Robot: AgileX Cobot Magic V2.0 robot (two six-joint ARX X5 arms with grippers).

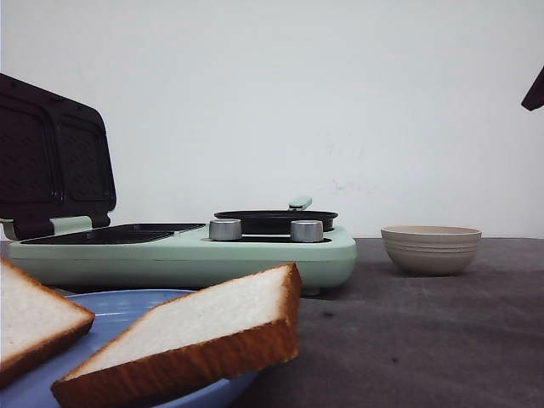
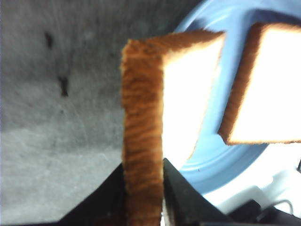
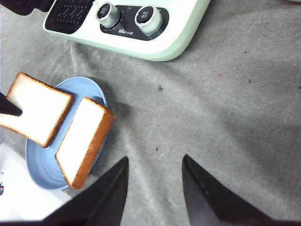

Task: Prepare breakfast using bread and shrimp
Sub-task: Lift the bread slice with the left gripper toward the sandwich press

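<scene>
My left gripper (image 2: 144, 163) is shut on the orange-brown crust edge of one bread slice (image 2: 143, 117), held up edgewise beside the blue plate (image 2: 221, 160). In the front view that slice (image 1: 34, 319) is at the lower left. The second bread slice (image 2: 268, 84) lies tilted on the plate, overhanging its rim (image 1: 195, 336) (image 3: 84, 139). My right gripper (image 3: 155, 157) hangs open over bare grey tabletop to the right of the plate (image 3: 40, 160), with nothing between its fingers. The shrimp are out of view.
A mint-green sandwich maker (image 1: 183, 251) stands behind the plate with its dark lid (image 1: 51, 157) raised, a black pan (image 1: 274, 221) on its right side and two silver knobs (image 1: 225, 229). A beige ribbed bowl (image 1: 430, 248) sits at the right; its inside is hidden.
</scene>
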